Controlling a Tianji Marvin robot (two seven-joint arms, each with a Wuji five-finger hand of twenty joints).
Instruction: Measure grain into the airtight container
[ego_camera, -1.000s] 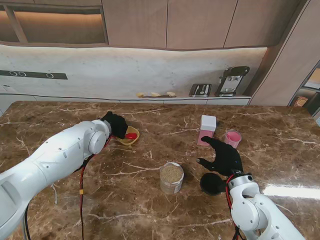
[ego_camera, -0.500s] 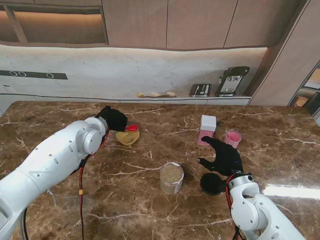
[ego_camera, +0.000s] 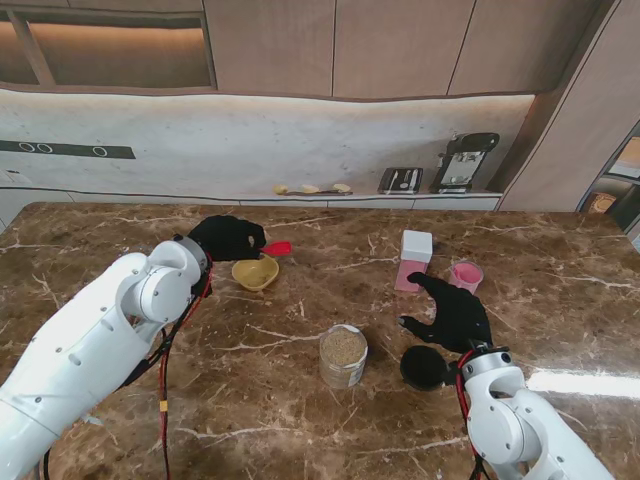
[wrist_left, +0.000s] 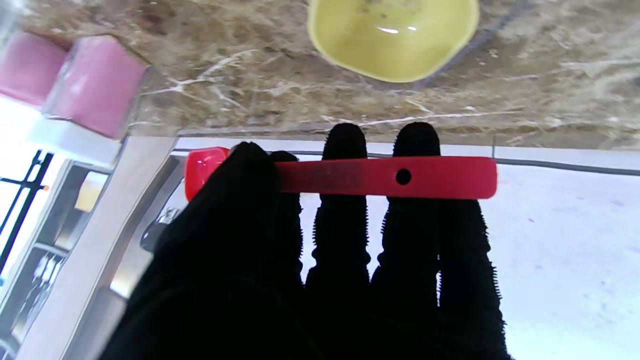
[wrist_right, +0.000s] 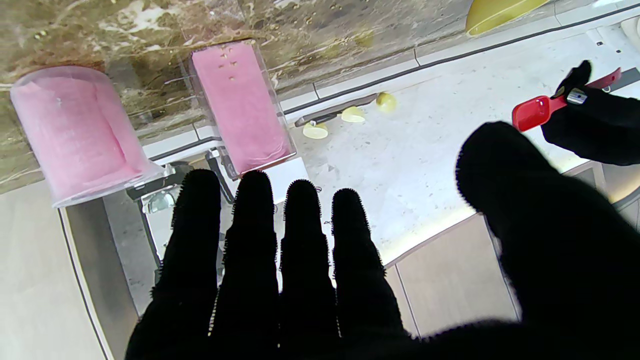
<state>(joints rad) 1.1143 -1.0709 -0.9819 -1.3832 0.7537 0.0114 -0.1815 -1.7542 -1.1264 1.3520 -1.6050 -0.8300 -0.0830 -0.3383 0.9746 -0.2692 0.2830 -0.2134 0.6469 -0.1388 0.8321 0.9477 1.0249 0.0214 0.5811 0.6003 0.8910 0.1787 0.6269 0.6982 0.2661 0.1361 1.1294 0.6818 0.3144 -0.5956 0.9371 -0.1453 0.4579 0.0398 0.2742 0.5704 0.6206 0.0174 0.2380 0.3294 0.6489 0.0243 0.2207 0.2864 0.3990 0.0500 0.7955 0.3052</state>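
Note:
My left hand (ego_camera: 228, 238) is shut on a red measuring scoop (ego_camera: 277, 247), held just past the far rim of the yellow bowl (ego_camera: 256, 272). In the left wrist view the fingers pinch the scoop's flat handle (wrist_left: 375, 176), and the yellow bowl (wrist_left: 392, 35) looks almost bare inside. A clear jar of grain (ego_camera: 343, 355) stands uncovered at mid table. Its black lid (ego_camera: 424, 367) lies to the jar's right. My right hand (ego_camera: 455, 312) hovers open just beyond that lid, fingers spread (wrist_right: 300, 240).
A square pink canister (ego_camera: 415, 260) with a white lid and a round pink cup (ego_camera: 465, 277) stand beyond my right hand. A back counter holds appliances (ego_camera: 460, 160) and small yellow items. The red scoop (wrist_right: 537, 111) also shows in the right wrist view.
My left hand has lifted the red scoop out of the yellow bowl and drawn it farther from me. The right hand has barely moved.

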